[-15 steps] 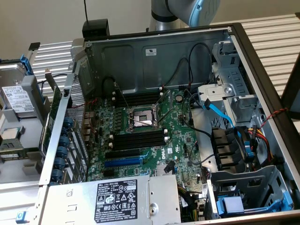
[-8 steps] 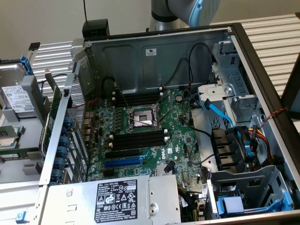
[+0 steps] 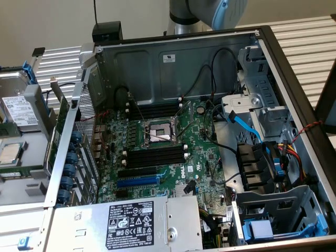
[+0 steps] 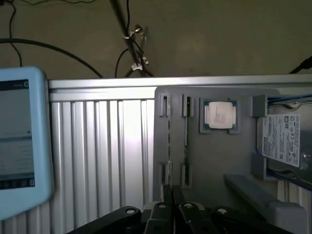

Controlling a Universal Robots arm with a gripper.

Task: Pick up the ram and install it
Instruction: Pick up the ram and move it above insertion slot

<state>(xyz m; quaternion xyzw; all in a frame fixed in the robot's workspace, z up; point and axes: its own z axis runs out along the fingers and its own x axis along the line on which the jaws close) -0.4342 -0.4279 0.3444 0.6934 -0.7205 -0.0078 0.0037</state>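
The ram (image 4: 186,139) stands on its edge in a grey holder tray (image 4: 219,161), seen as a thin dark line between two pairs of clips. My gripper (image 4: 173,191) hangs above the tray's near edge, a short way from the ram's end and not touching it. Its two black fingers (image 4: 167,195) are pressed together with nothing between them. In the exterior view, the open computer case shows the motherboard (image 3: 199,157) with black memory slots (image 3: 155,157) beside the CPU socket (image 3: 157,134). Part of my arm (image 3: 210,13) shows behind the case.
On the tray lie a CPU chip (image 4: 219,116) and a hard drive (image 4: 285,141). A light-blue tablet (image 4: 19,141) rests on the ribbed metal table (image 4: 102,146). Inside the case are a blue expansion slot (image 3: 137,182), a power supply (image 3: 131,223) and loose cables (image 3: 247,128).
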